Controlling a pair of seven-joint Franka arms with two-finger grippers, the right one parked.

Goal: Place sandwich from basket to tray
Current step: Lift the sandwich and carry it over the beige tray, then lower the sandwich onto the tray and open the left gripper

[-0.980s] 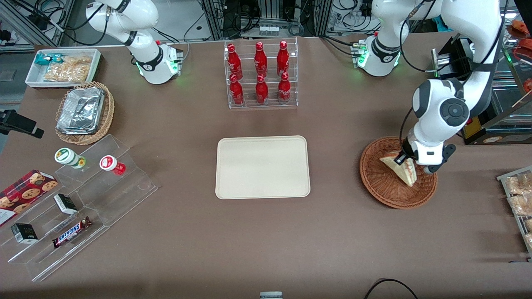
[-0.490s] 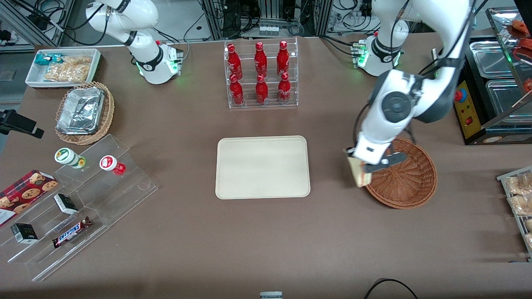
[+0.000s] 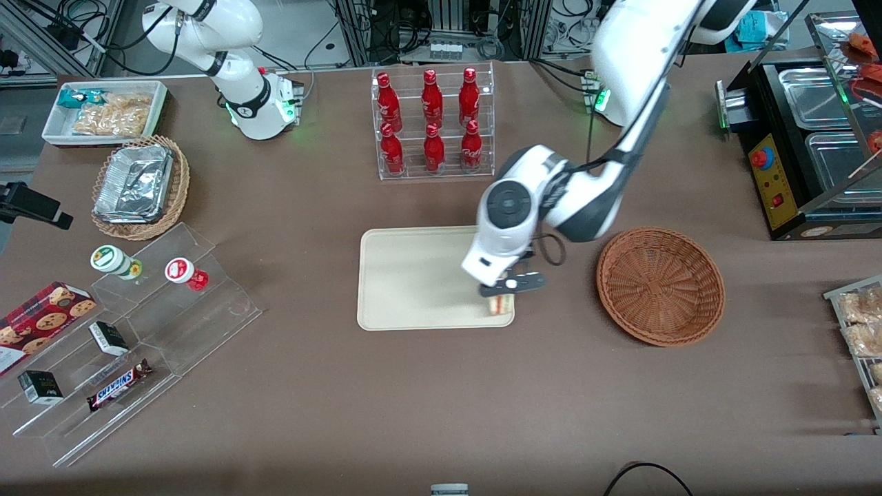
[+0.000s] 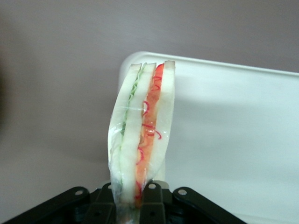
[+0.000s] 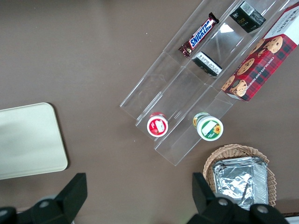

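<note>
My left gripper [image 3: 505, 291] hangs over the corner of the cream tray [image 3: 413, 275] that lies nearest the front camera and toward the basket. It is shut on the sandwich [image 3: 501, 304], a clear-wrapped wedge of white bread with red, orange and green layers. In the left wrist view the sandwich [image 4: 142, 130] stands upright between the black fingers [image 4: 154, 201], with the tray [image 4: 233, 140] rim beneath it. The reddish-brown wicker basket [image 3: 660, 286] sits on the table toward the working arm's end and holds nothing.
A clear rack of red bottles [image 3: 433, 124] stands farther from the front camera than the tray. Toward the parked arm's end are a tan wicker basket with foil containers [image 3: 140, 186], a white bin of snacks [image 3: 105, 110] and clear stepped shelves [image 3: 131, 337] with small goods.
My gripper lifted the sandwich out of the basket and carried it sideways to the tray's near corner. The basket now holds nothing.
</note>
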